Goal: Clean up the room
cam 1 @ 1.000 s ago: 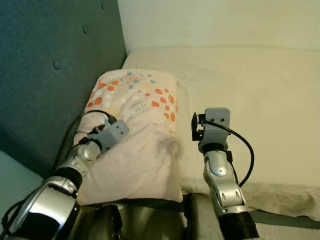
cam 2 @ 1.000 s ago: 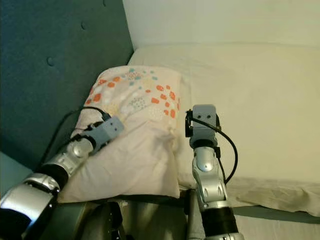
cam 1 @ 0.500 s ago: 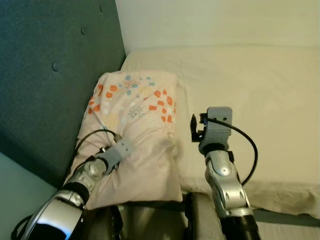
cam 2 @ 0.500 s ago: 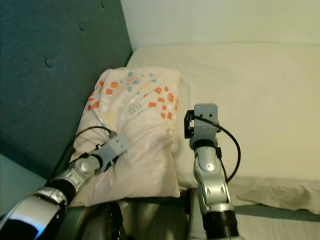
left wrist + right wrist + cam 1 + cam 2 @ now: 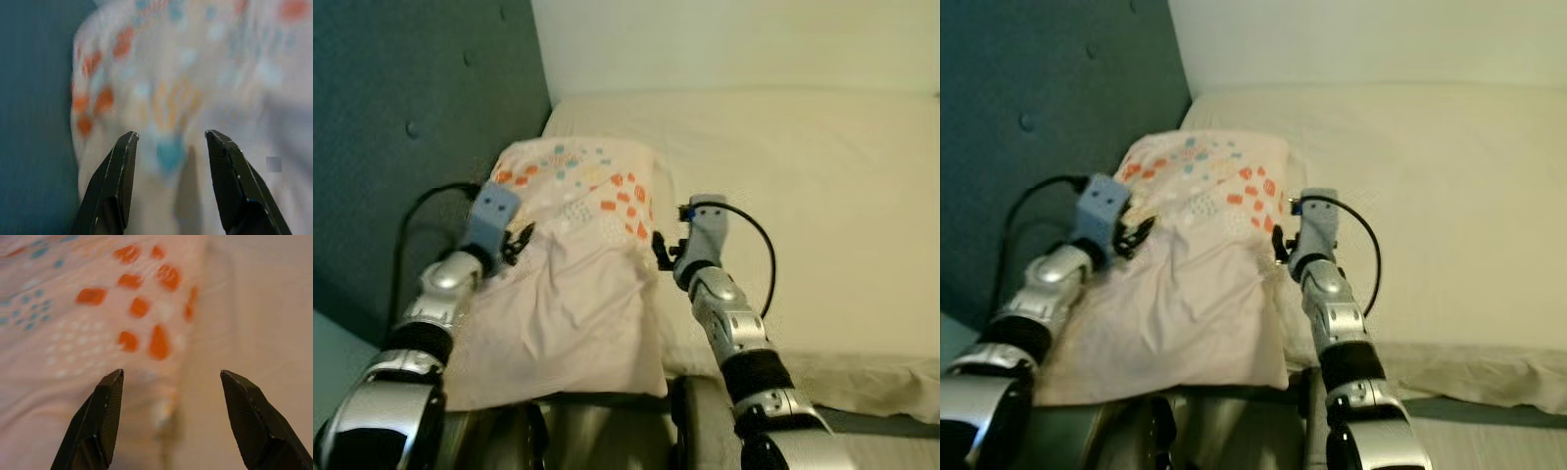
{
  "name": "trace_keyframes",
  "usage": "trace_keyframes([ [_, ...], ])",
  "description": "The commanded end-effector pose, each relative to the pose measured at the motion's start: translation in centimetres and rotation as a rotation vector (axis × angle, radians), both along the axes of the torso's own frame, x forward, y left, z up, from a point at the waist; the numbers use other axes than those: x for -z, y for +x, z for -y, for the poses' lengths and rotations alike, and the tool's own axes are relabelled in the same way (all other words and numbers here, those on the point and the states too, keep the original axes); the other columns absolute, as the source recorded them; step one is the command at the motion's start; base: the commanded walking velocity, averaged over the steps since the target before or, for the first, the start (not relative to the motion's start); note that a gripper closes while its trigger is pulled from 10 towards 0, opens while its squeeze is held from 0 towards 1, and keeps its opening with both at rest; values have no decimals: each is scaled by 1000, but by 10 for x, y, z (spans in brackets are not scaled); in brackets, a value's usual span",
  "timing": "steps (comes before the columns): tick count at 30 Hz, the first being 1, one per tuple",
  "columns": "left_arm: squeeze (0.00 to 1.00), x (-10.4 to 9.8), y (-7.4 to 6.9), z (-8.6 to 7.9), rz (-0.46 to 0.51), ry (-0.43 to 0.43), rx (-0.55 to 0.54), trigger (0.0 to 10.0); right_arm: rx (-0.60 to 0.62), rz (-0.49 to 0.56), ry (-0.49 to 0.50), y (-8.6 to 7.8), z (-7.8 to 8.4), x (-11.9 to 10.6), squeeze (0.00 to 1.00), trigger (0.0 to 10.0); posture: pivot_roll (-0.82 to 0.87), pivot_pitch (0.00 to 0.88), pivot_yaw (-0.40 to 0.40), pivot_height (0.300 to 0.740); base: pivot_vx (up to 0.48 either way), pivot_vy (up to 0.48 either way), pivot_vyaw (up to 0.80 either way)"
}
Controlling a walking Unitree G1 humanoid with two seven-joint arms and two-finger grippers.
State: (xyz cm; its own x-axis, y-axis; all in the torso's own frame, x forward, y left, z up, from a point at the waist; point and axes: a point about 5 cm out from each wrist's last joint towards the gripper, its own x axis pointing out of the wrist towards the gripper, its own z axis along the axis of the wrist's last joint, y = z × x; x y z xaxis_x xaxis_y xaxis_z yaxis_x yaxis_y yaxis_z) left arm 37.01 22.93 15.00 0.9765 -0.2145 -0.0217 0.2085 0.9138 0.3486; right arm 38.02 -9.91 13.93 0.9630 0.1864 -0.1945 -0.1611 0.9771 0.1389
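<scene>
A pale pink pillow (image 5: 573, 274) — dotted orange and teal at its far end, creased nearer — lies on the cream bed (image 5: 822, 196) beside the teal headboard (image 5: 401, 127). The left gripper (image 5: 168, 147) and right gripper (image 5: 168, 382) are held spread at its two sides.

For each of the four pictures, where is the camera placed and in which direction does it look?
Left eye view: on the head, looking down at the pillow on the bed; both silver arms show.
Right eye view: beside it, same scene, slightly shifted.
Left wrist view: along the open left hand at the pillow's edge by the headboard.
Right wrist view: along the open right hand at the pillow's other edge.
All four share the pillow.
</scene>
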Motion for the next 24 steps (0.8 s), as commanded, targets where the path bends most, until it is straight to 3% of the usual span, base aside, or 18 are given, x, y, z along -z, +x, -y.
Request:
trace_keyframes([
  [1,0,12,-6,-7,-53,8,-14,10000,-13,-31,28,-2,-4,8,0,10000,-41,244,7,586,0,0,0],
  [2,0,19,-11,-11,-74,14,-26,10000,-25,-42,30,-1,-6,10,0,10000,-41,244,7,586,0,0,0],
  [4,0,46,-35,-28,-169,-5,-59,10000,-61,7,38,1,-12,-1,0,10000,-50,234,7,586,0,0,0],
  [5,0,46,-35,-28,-169,-5,-59,10000,-61,7,38,1,-12,-1,0,10000,-50,234,7,586,0,0,0],
  [7,0,65,-55,-39,-265,19,-40,10000,-82,72,50,1,-13,-12,0,10000,-58,231,7,586,0,0,0],
  [8,0,65,-55,-39,-265,19,-40,10000,-82,72,50,1,-13,-12,0,10000,-58,231,7,586,0,0,0],
  [10,0,79,-68,-46,-321,167,-13,10000,-93,133,79,-3,-10,-21,0,10000,-58,231,7,586,0,0,0],
  [12,0,79,-68,-46,-321,167,-13,10000,-93,133,79,-3,-10,-21,0,10000,-58,231,7,586,0,0,0],
  [14,0,89,-71,-54,-347,303,-73,10000,-119,201,112,-11,-8,-29,0,10000,-79,232,11,586,0,0,0],
  [17,0,93,-72,-58,-362,378,-103,10000,-157,243,119,-20,-9,-34,0,10000,-99,232,20,586,0,0,0],
  [18,0,98,-76,-57,-390,451,-56,10000,-196,282,105,-29,-9,-38,0,10000,-111,234,31,586,0,0,0],
  [19,0,98,-76,-57,-390,451,-56,10000,-196,282,105,-29,-9,-38,0,10000,-111,234,31,586,0,0,0],
  [20,0,106,-85,-50,-448,505,123,10000,-225,309,90,-37,-5,-40,0,10000,-109,237,39,586,0,0,0],
  [21,0,106,-85,-50,-448,505,123,10000,-225,309,90,-37,-5,-40,0,10000,-109,237,39,586,0,0,0],
  [22,0,112,-96,-41,-508,519,288,10000,-243,324,86,-43,-1,-41,0,10000,-109,237,39,586,0,0,0],
  [23,0,112,-96,-41,-508,519,288,10000,-243,324,86,-43,-1,-41,0,10000,-109,237,39,586,0,0,0],
  [24,0,118,-106,-30,-554,526,429,10000,-247,333,85,-47,3,-41,0,10000,-112,237,40,586,0,0,0],
])
